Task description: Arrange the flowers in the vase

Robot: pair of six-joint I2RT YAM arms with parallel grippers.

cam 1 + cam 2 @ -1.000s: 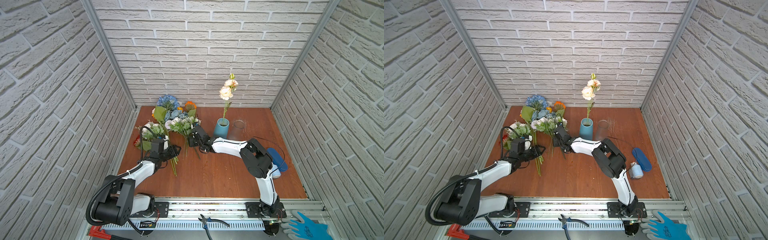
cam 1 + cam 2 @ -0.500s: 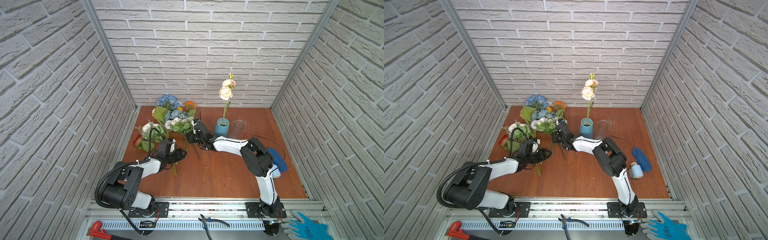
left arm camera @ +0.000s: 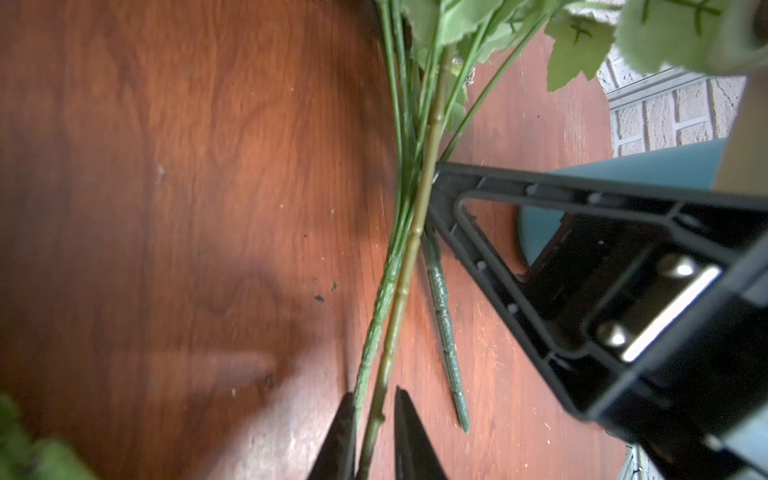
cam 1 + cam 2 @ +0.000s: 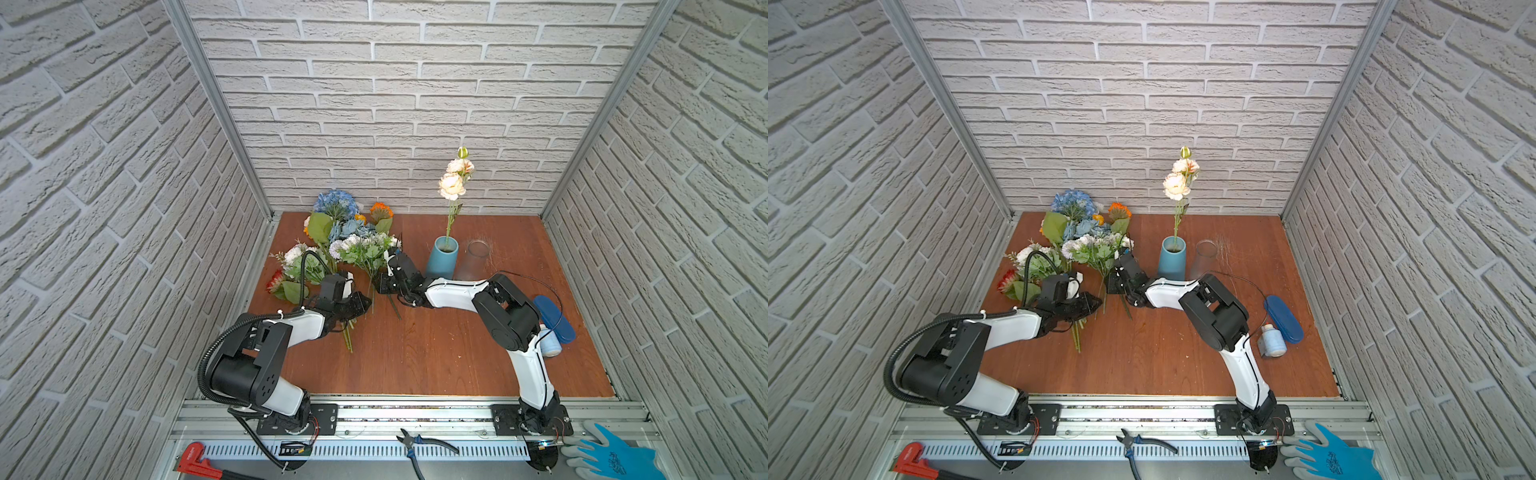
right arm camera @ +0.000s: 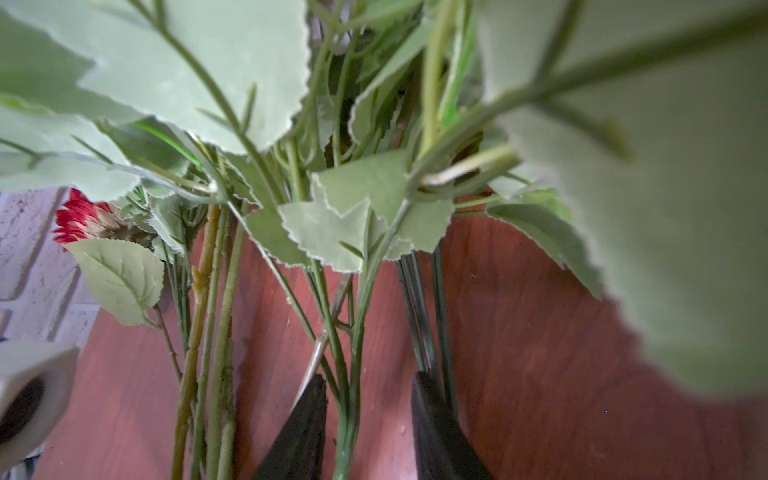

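Your left jaws stood nearly shut, closing around two stems [image 3: 401, 282], one smooth and olive, one ridged and green. A third ridged stem [image 3: 443, 316] lay just beside them on the grained wooden worktop [image 3: 199, 187]. Your right jaws stood partly open astride the thin stalks of a saw-edged leafy bunch [image 5: 351, 386], clamping nothing, bare wood showing inside the gap. Just beyond your right jaws stood one smooth, round blue vase [image 4: 442, 259], holding one spray of two peach blooms [image 4: 451, 186].

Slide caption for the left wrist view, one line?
Left end effector flanks two green flower stems on the wooden table; right end effector beside them, blue vase behind.
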